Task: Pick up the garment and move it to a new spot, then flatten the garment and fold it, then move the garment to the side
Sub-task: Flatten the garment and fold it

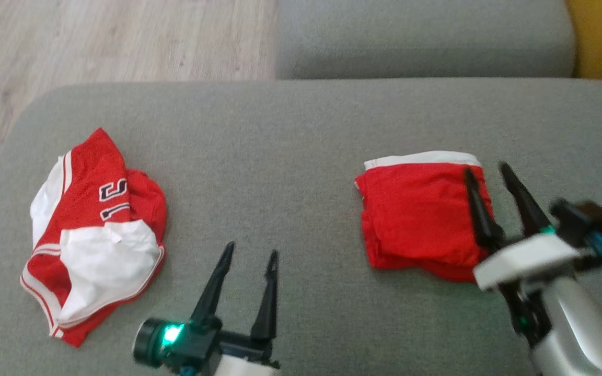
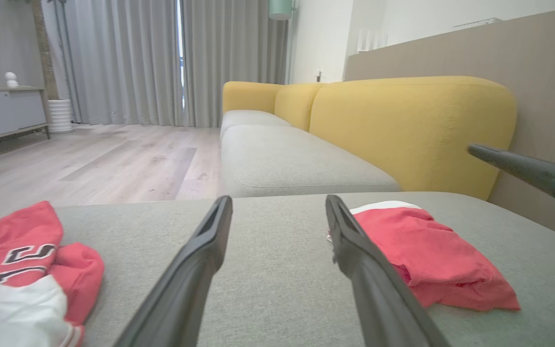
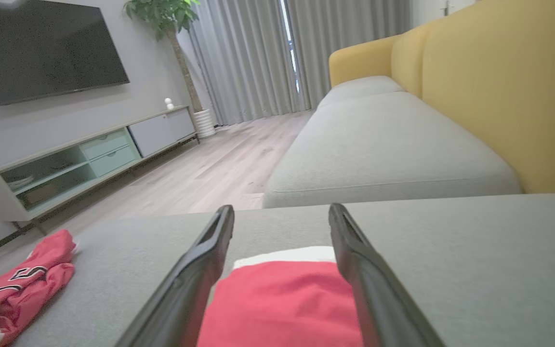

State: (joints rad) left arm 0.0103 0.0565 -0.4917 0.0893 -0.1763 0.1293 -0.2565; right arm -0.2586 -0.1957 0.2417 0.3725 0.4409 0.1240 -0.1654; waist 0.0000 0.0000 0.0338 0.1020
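Gaping over the grey seat (image 1: 301,136) (wood floor (image 1: 97,42) beyond): left hand (image 1: 252,249), right hand (image 1: 486,168).

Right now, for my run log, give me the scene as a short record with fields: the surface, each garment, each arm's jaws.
surface: grey sofa cushion
folded garment: red with a white band at its far edge, lying flat on the robot's right
crumpled jersey: red and white with dark numerals, heaped on the robot's left
left jaws: open, over bare cushion between the two garments, holding nothing
right jaws: open, at the folded garment's right edge; cannot tell whether they touch it
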